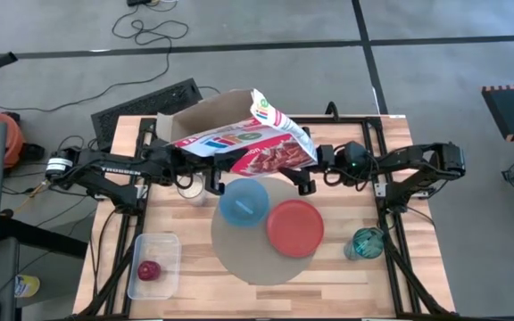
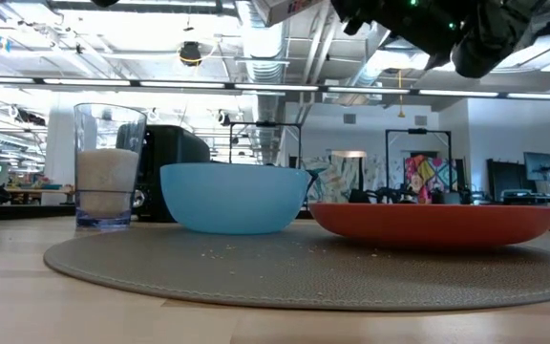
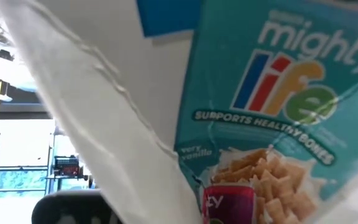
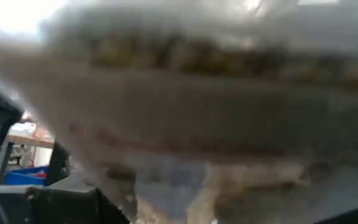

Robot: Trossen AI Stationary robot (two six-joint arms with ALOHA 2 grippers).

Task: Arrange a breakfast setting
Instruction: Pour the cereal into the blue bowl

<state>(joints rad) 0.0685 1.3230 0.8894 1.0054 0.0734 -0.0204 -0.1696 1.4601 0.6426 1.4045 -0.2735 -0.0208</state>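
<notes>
A cereal box (image 1: 239,134) hangs tilted above the far side of the round grey-beige mat (image 1: 266,254). My left gripper (image 1: 181,160) is at its left end and my right gripper (image 1: 309,168) at its right end. The box fills both wrist views (image 3: 266,106) (image 4: 197,124). On the mat stand the light-blue bowl (image 1: 243,202) (image 2: 235,196) and the red-orange plate (image 1: 294,227) (image 2: 437,222). The teal glass (image 1: 365,242) stands right of the mat. The red apple (image 1: 149,269) lies in the clear tub (image 1: 154,265). Spoon and toast are out of view. My left gripper is shut on the cereal box at its left end (image 1: 190,152), coming level from the table's left. One finger shows in front of the box. The box is lifted clear and tilted. My right gripper meets the box's right lower corner (image 1: 303,160), coming from the table's right. The box hides the place of contact.
A clear glass with white filling (image 1: 192,189) (image 2: 109,177) stands at the mat's far left, and a dark toaster (image 2: 175,158) stands behind it. A keyboard (image 1: 145,105) lies beyond the far edge. There is free tabletop along the near edge.
</notes>
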